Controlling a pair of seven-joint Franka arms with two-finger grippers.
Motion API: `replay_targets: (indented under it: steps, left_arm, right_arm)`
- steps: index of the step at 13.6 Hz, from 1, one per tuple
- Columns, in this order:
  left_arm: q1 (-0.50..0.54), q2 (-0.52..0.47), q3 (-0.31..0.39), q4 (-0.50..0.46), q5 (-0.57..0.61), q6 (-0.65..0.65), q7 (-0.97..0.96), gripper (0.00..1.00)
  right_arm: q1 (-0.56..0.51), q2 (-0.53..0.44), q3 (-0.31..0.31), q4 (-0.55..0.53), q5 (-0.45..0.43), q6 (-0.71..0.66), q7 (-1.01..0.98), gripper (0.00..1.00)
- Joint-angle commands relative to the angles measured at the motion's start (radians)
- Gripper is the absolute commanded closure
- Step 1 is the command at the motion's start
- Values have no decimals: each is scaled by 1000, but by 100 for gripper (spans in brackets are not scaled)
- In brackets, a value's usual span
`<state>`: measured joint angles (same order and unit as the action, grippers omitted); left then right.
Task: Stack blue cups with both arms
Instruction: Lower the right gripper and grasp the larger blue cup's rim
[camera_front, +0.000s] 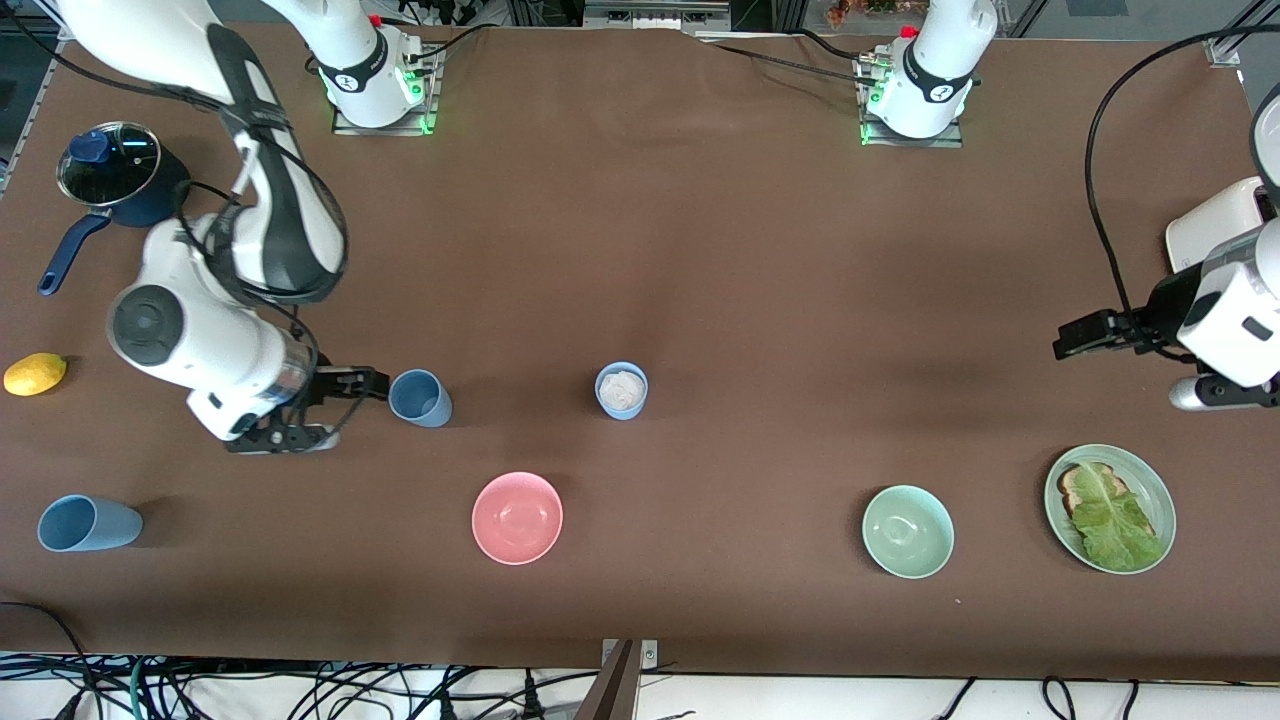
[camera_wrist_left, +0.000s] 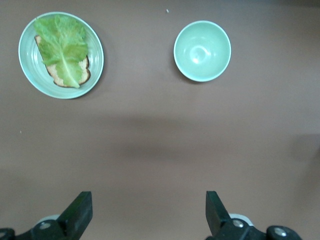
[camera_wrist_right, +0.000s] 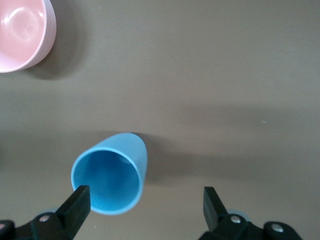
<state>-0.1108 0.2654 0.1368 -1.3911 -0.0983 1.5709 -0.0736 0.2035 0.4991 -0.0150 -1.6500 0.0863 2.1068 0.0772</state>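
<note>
Steel-blue cup (camera_front: 420, 398) beside right gripper (camera_front: 345, 385), fingers spread; left gripper (camera_wrist_left: 147, 217) spread, empty

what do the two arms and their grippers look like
Both arms are glossy white with rounded segments and grey-black joint caps, on bases lit green. The right arm has a black band and thin black cables. A thick black cable loops to the left arm. The right gripper and left gripper are black, with two fingers each.

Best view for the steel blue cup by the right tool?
Right wrist view: the steel blue cup fills the foreground, rim and inside visible, beside the open right tool. Front view shows the cup small, upright. Left wrist view doesn't show it.
</note>
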Motion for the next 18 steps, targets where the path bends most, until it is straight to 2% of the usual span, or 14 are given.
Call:
replay_targets:
  steps: [1, 5, 7, 8, 9, 10, 11, 18]
  left_arm:
    - [-4, -69, -19, -66, 8, -29, -9, 0]
    - [-3, -83, -20, -55, 19, -15, -9, 0]
    - [0, -101, -19, -52, 15, -14, -8, 0]
    - [9, -118, -19, -52, 5, -14, -8, 0]
    - [19, -133, -19, -54, 3, -14, -9, 0]
    - [20, -135, -19, -62, 5, -20, -9, 0]
    - [22, -135, -19, -69, 3, -20, -8, 0]
    - [34, -221, -19, -59, 19, -20, -17, 0]
  right_arm:
    - [5, 36, -5, 10, 16, 44, 6, 0]
    - [20, 65, -5, -22, 16, 44, 6, 0]
    - [23, 73, -5, -56, 15, 58, 6, 7]
    - [25, 73, -5, -69, 15, 65, 6, 20]
    - [25, 73, -5, -76, 10, 67, 4, 57]
    - [25, 72, -5, -74, 10, 68, 3, 87]
    - [25, 70, -5, -71, 9, 68, 3, 100]
    - [24, -3, -7, -51, 12, 50, -2, 100]
